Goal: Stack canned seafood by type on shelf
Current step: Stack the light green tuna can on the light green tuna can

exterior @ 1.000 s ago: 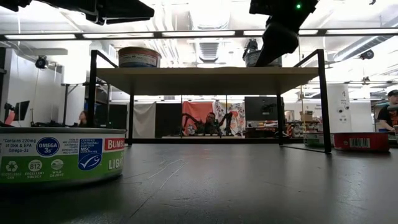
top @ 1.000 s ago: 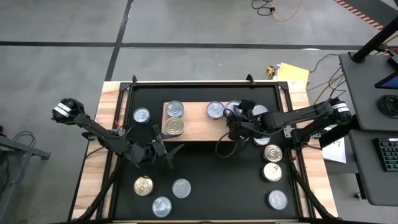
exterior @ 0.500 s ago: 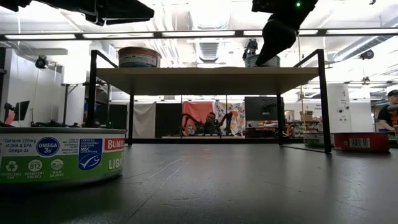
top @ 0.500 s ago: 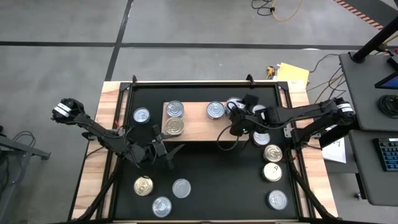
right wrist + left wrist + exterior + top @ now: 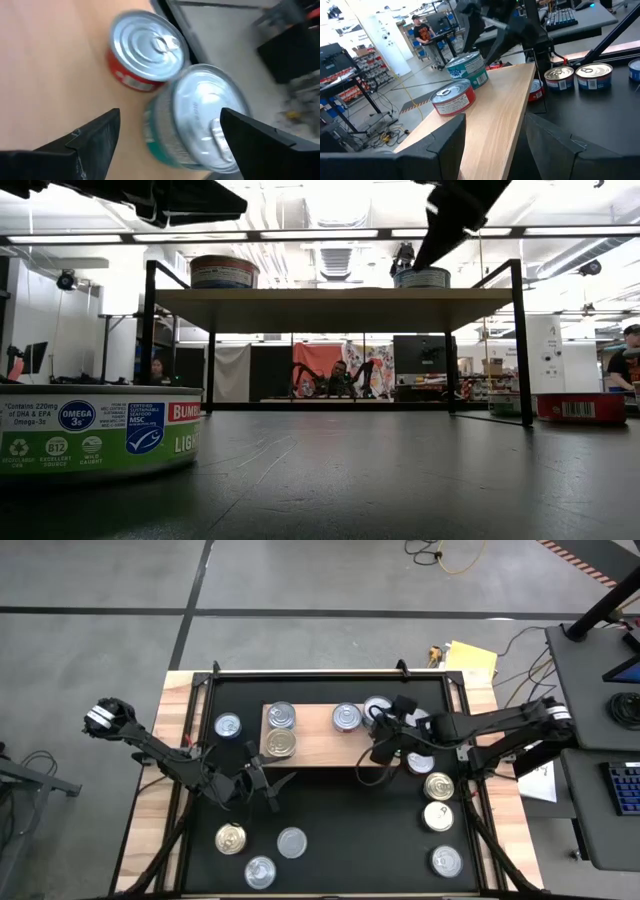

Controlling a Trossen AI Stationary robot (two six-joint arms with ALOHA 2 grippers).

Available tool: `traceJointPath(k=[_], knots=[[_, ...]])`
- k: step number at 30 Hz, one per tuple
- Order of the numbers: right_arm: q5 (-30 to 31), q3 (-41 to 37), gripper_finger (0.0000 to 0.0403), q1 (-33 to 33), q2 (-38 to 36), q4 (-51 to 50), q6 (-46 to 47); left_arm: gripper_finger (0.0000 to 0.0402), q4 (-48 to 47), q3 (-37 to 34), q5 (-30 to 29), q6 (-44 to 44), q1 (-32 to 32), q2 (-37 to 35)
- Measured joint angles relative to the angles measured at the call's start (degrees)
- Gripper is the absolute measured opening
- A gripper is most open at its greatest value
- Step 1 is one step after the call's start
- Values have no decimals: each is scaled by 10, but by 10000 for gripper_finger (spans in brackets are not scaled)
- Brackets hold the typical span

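The shelf point(image 5: 320, 740) is a light-wood board raised on black legs point(image 5: 330, 308). Four cans stand on its top: two at the left end point(image 5: 281, 729), a red-labelled one point(image 5: 147, 47) and a teal-labelled one point(image 5: 200, 120) at its far right. My right gripper point(image 5: 378, 745) hangs open just above those last two, touching neither. My left gripper point(image 5: 268, 783) stays open and empty, level, off the shelf's near left corner point(image 5: 495, 145). More cans stand on the black mat.
Loose cans stand on the mat: one far left point(image 5: 228, 725), three near left point(image 5: 262, 850), several along the right side point(image 5: 439, 800). A green-labelled can point(image 5: 100, 430) stands close to the low camera. The mat's metal frame point(image 5: 190, 790) runs along the edges. People are in the room behind.
My right gripper has risen from the teal-labelled can at the shelf's far right and drawn back a little toward the table's right edge, rolling as it went. The can stays upright on the shelf and now shows in the low view. My left arm kept still.
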Motion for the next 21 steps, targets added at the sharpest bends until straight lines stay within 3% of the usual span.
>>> traceJointPath(k=[5, 10, 17, 21], knots=[[-26, 21, 308, 0, -19, 2, 76, 190, -2, 0, 0, -14, 0, 0], [-27, 49, 255, -11, -37, -1, 126, 190, -2, 0, 0, -31, 0, 0], [-31, 89, 117, -46, -39, -59, 174, 190, -2, 0, 0, -56, 0, 0], [-86, 91, 25, -74, -29, -66, 176, 190, -2, 0, 0, -61, 0, 0]])
